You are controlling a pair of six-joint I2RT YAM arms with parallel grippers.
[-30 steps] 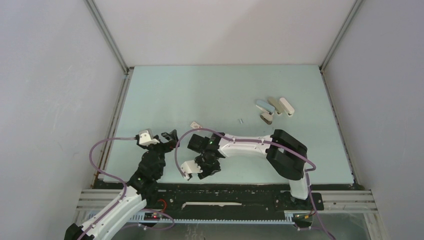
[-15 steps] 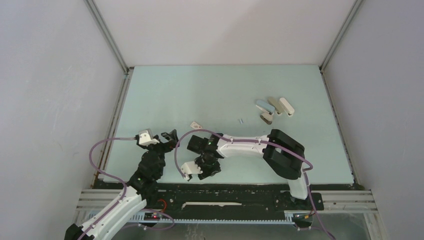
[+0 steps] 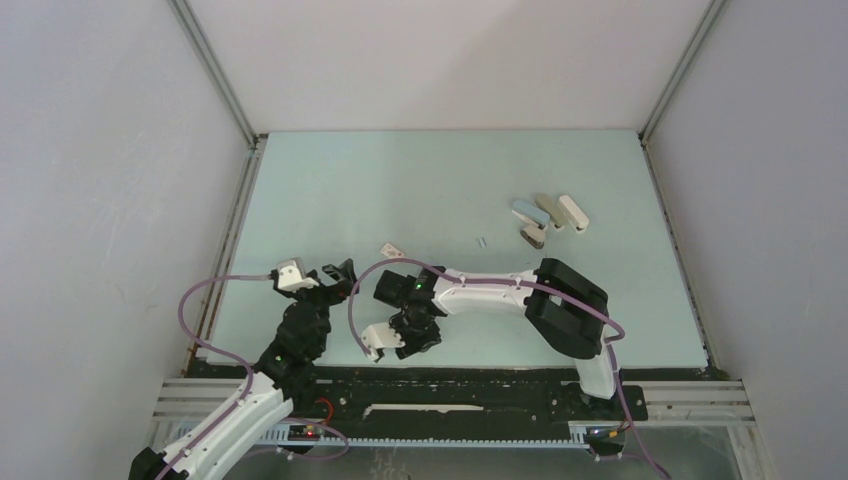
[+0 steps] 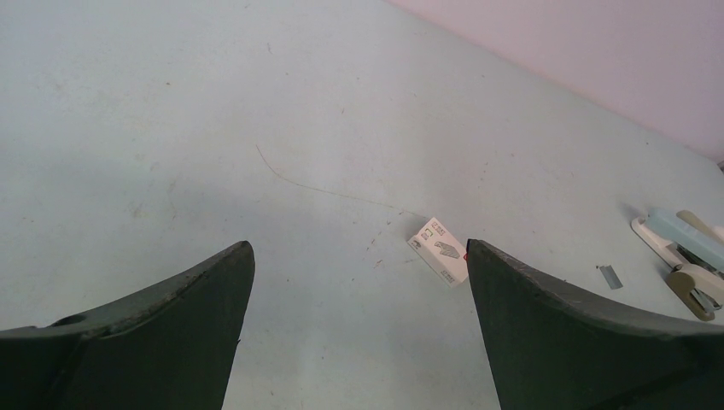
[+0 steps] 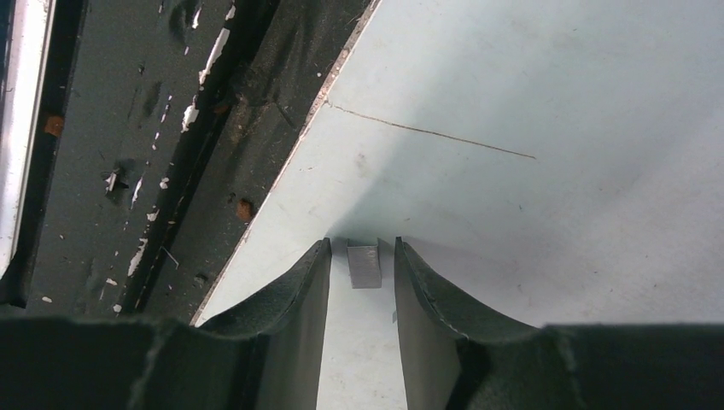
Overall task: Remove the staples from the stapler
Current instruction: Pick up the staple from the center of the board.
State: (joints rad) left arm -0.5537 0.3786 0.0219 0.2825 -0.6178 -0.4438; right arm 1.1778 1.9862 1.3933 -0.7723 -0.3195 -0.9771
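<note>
The pale-blue stapler lies at the far right of the mat, and its edge shows in the left wrist view as stapler. A short grey strip of staples lies flat on the mat by the near edge. My right gripper straddles it, its jaws narrowed with a thin gap on each side of the strip. From above, the right gripper points down at the front edge. Another staple strip lies mid-mat. My left gripper hovers wide open with nothing in it.
A small white labelled box lies between the arms, also seen as white box. Beside the stapler are a beige one, a white one and a squat grey-brown item. The mat's front edge drops to a dark frame.
The right gripper's jaws have narrowed slightly around the staple strip, and the right arm has edged a little left. The left arm has not moved.
</note>
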